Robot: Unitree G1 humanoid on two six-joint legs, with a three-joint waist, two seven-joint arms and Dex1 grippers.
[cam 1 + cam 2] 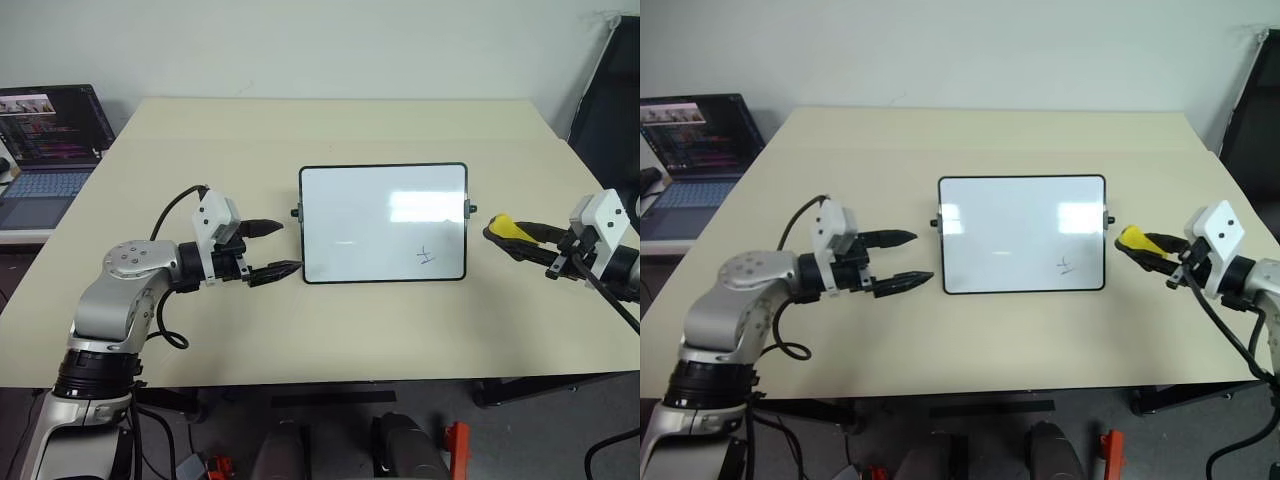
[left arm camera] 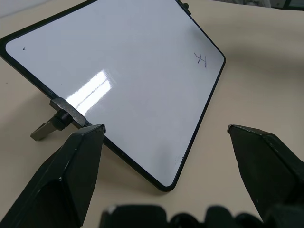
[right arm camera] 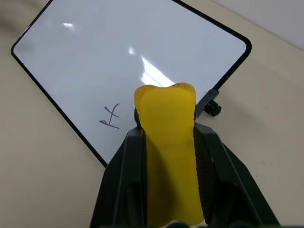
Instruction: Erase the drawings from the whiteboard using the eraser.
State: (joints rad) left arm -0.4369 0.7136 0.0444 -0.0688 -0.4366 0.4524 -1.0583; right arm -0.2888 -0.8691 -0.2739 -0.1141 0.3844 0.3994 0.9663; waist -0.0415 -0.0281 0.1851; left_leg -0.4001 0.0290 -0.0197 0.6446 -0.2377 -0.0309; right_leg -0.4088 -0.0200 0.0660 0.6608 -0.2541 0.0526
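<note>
Right tool (image 1: 500, 229) clenched on small yellow eraser (image 3: 168, 142) beside glossy black-framed whiteboard (image 1: 360, 215); left tool (image 1: 276, 249) released, fingers spread

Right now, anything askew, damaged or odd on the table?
Nothing stands out. The whiteboard stands square on the table, with one small drawing near its lower right corner. The right claw holds the eraser, squeezed between its fingers; the left claw is open beside the board.
</note>
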